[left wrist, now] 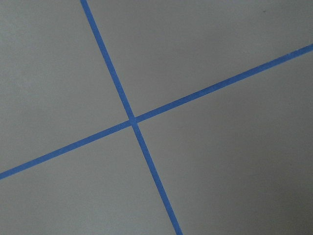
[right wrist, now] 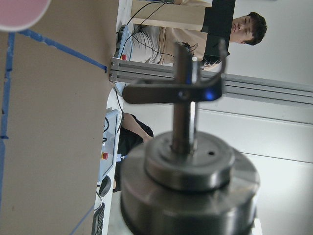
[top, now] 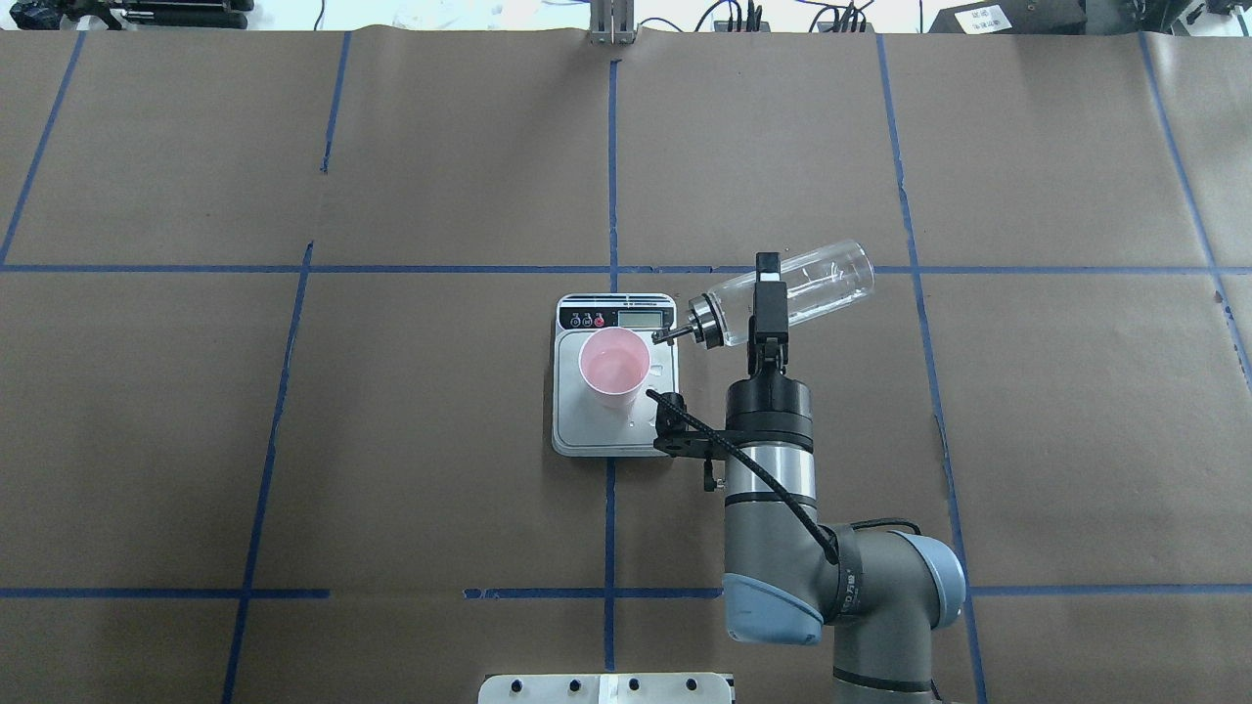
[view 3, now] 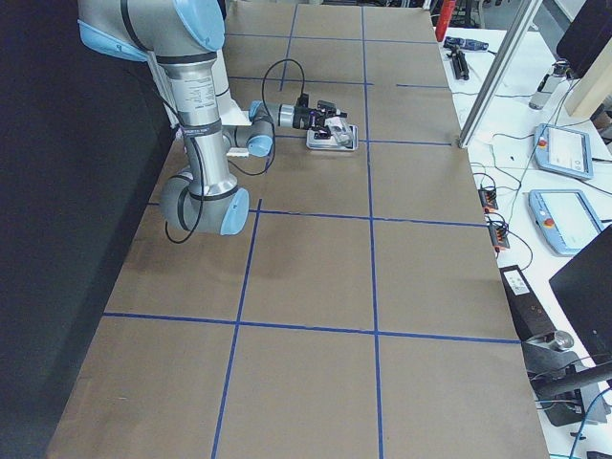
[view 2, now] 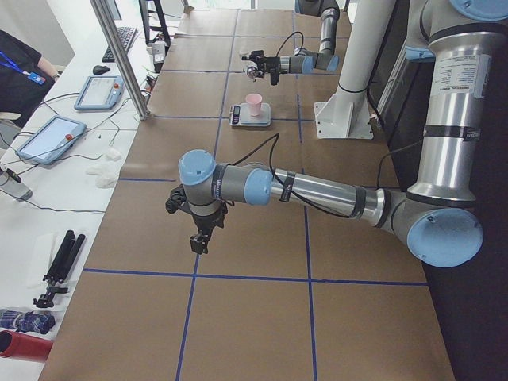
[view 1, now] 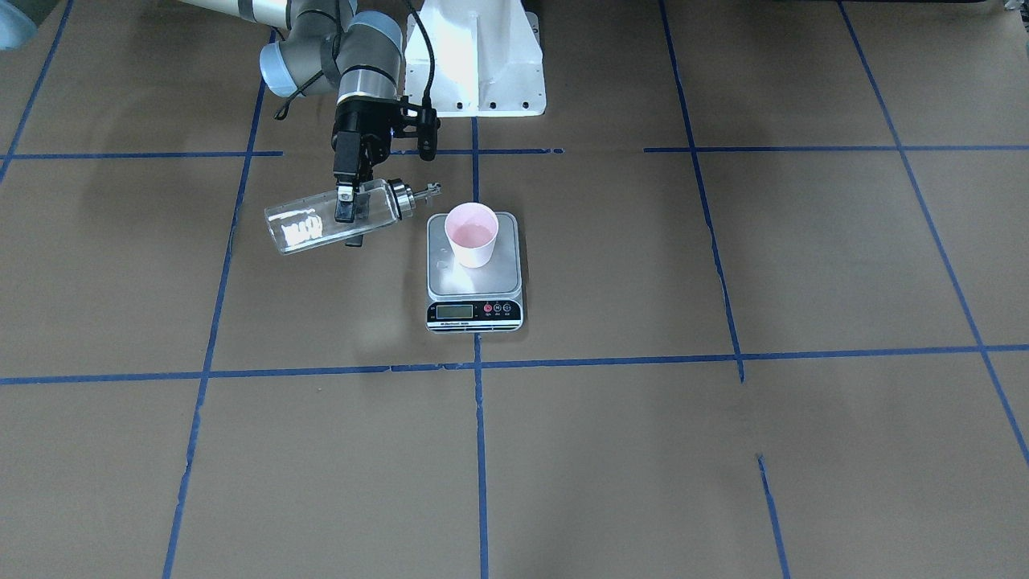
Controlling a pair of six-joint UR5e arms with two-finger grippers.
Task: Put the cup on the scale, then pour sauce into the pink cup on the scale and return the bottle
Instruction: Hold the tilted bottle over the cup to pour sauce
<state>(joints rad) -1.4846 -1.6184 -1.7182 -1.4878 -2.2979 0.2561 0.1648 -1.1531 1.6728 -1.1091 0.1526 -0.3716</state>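
Note:
The pale pink cup [top: 614, 367] stands upright on the scale's silver platform [top: 587, 430], also seen from the front [view 1: 472, 233]. My right gripper [top: 768, 293] is shut on the clear glass bottle [top: 817, 282] and holds it nearly level above the table. The metal spout [top: 675, 334] points at the cup, its tip close by the rim. No stream shows. The spout fills the right wrist view [right wrist: 188, 161]. My left gripper [view 2: 200, 238] hangs over bare table far from the scale; it is open.
The white robot base [view 1: 474, 64] stands behind the scale [view 1: 474, 310]. Blue tape lines [left wrist: 132, 120] grid the brown table. Tablets [view 2: 48, 139] and cables lie on a side bench beyond the table's far edge, where a person [view 2: 20, 67] sits.

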